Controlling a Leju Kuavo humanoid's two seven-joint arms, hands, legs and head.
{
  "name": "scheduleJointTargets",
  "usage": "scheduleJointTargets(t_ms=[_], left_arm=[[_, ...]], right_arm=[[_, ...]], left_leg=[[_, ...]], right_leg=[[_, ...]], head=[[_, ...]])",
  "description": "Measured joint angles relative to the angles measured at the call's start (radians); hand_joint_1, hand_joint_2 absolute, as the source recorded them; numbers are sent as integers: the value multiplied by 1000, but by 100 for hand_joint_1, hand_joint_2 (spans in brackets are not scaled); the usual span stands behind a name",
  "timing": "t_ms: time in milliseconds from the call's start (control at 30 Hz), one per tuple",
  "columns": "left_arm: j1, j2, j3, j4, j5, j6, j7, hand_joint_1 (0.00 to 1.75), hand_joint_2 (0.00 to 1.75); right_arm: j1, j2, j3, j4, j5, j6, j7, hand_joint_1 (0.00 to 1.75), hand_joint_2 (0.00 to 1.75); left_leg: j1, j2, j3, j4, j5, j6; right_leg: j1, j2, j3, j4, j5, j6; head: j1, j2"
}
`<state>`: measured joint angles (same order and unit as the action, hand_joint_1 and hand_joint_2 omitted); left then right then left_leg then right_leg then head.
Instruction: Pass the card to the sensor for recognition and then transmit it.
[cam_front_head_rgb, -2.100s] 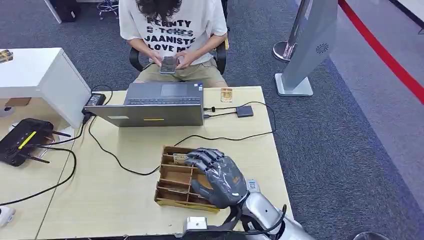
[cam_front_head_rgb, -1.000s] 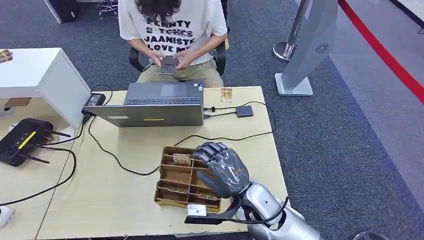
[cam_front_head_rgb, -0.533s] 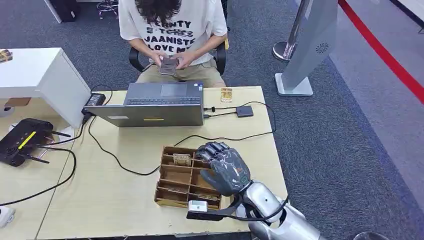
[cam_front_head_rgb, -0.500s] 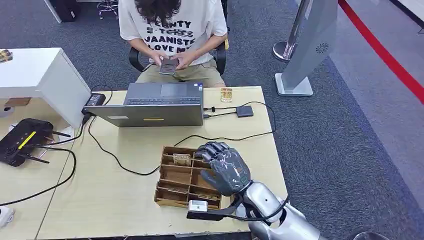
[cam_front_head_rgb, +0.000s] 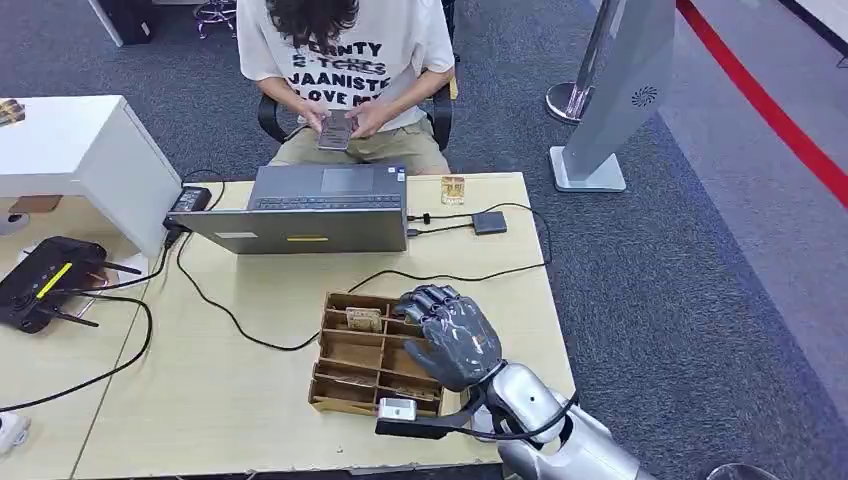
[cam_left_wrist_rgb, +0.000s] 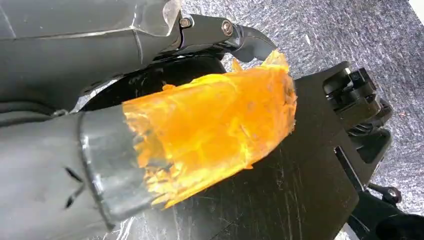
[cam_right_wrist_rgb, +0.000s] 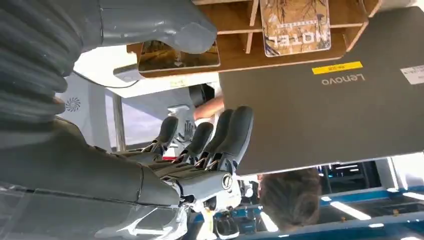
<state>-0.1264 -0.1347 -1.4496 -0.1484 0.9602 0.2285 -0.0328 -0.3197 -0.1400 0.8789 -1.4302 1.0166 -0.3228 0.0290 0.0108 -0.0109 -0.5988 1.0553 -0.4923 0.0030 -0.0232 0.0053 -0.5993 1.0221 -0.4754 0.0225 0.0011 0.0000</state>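
Card, printed brown with "HOTEL" lettering, lies in wooden tray; right hand above, fingers spread, empty.

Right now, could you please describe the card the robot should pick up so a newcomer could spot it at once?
On the pale wooden table, in front of the laptop, sits a brown compartment tray beside the right hand. The card lies in the tray's far row, nearest the laptop; its printed picture face stands out against the tray's plain brown compartments.
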Motion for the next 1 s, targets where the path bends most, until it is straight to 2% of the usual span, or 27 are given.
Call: scheduleJointTargets(t_ms=[367, 667, 733, 767, 800, 833, 1000], left_arm=[[-2, 0, -5, 0, -7, -5, 1, 0, 0], [-4, 0, -8, 0, -12, -7, 5, 0, 0], [-4, 0, -10, 0, -13, -7, 6, 0, 0], [-5, 0, -12, 0, -14, -7, 8, 0, 0], [-5, 0, -13, 0, -15, -7, 10, 0, 0], [-5, 0, -14, 0, -15, -7, 10, 0, 0], [-5, -1, -18, 0, -16, -7, 10, 0, 0]], right_arm=[[-7, 11, -20, 52, -3, 14, 4, 96, 175], [-18, 28, -36, 101, -3, 23, 9, 94, 175], [-21, 31, -37, 108, -3, 27, 10, 105, 175], [-23, 33, -38, 113, -3, 30, 10, 138, 175], [-24, 34, -39, 116, -3, 31, 10, 152, 175], [-28, 36, -40, 119, -2, 32, 10, 159, 175], [-45, 41, -43, 131, -1, 35, 10, 171, 175]], left_leg=[[0, 0, 0, 0, 0, 0], [0, 0, 0, 0, 0, 0], [0, 0, 0, 0, 0, 0], [0, 0, 0, 0, 0, 0], [0, 0, 0, 0, 0, 0], [0, 0, 0, 0, 0, 0], [0, 0, 0, 0, 0, 0]], right_leg=[[0, 0, 0, 0, 0, 0], [0, 0, 0, 0, 0, 0], [0, 0, 0, 0, 0, 0], [0, 0, 0, 0, 0, 0], [0, 0, 0, 0, 0, 0], [0, 0, 0, 0, 0, 0], [0, 0, 0, 0, 0, 0]], head=[[0, 0], [0, 0], [0, 0], [0, 0], [0, 0], [0, 0], [0, 0]])
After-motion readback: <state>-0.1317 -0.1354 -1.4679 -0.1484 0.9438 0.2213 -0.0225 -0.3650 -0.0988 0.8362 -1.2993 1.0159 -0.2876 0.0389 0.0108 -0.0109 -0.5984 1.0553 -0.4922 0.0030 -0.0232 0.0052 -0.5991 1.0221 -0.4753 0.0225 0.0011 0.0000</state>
